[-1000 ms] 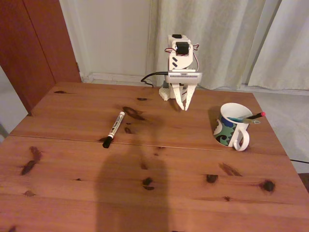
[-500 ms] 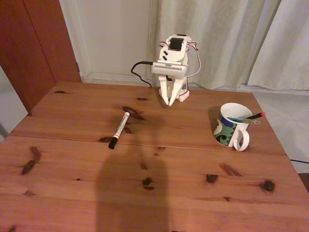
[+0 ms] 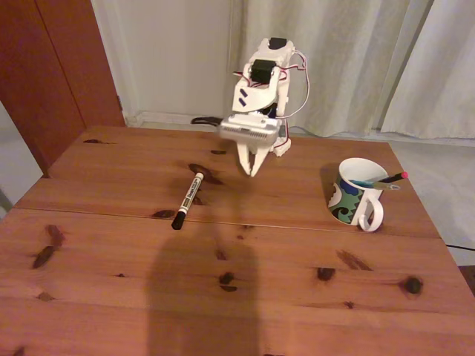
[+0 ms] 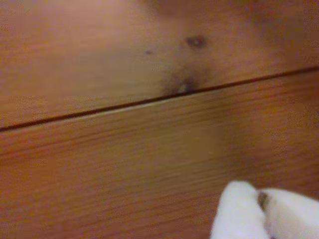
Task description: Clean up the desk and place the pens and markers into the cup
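Hand (image 3: 252,170) hangs closed and empty above the surface (image 3: 111,245), fingers pointing down. To its left in the fixed view lies the marker (image 3: 188,199), away from the cup (image 3: 352,191) holding two pens (image 3: 389,180); I'd open wide and straddle its middle crosswise.

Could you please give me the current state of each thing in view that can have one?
white marker: lying flat on the desk, capped, outside the cup.
cup: upright, handle toward the camera.
black pen with red tip: in the cup, leaning over its rim.
teal-green pen: inside the cup.
gripper: shut, empty, pointing down above the desk.
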Robot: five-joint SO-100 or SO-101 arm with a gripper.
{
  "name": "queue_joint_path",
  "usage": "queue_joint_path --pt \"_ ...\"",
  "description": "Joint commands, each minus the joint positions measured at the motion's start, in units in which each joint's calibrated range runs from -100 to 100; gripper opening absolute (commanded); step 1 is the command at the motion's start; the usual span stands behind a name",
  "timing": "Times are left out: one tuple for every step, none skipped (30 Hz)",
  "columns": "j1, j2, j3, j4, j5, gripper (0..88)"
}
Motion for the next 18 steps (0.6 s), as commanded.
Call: queue_joint_path --pt "0.97 8.84 -13.42 4.17 0.51 0.7" --pt "1.13 11.57 -16.31 5.29 0.51 0.7" --pt "1.29 14.46 -19.10 6.32 0.51 0.7" --pt "1.69 17.36 -21.90 7.01 0.51 0.7" --pt "2.41 20.17 -24.33 7.61 0.51 0.7" --pt "3.06 22.74 -26.68 8.12 0.51 0.7" --pt "3.62 25.30 -28.48 8.21 0.51 0.7" --pt "4.26 27.54 -30.10 8.38 0.56 0.7" --pt "4.99 29.77 -31.64 8.38 0.88 0.7" --pt "5.79 31.92 -32.90 8.38 1.56 0.7" --pt "6.60 33.83 -33.98 8.38 2.29 0.7" --pt "7.32 35.65 -35.15 8.38 2.87 0.7" --pt "7.96 37.38 -36.33 8.38 3.18 0.7" --pt "8.61 39.04 -37.59 8.38 3.34 0.7" --pt "9.09 40.53 -38.67 8.38 3.39 0.7" --pt "9.65 41.69 -39.66 8.38 3.39 0.7" --pt "9.97 42.51 -40.29 8.38 3.39 0.7" --pt "10.30 43.26 -40.74 8.38 3.39 0.7"
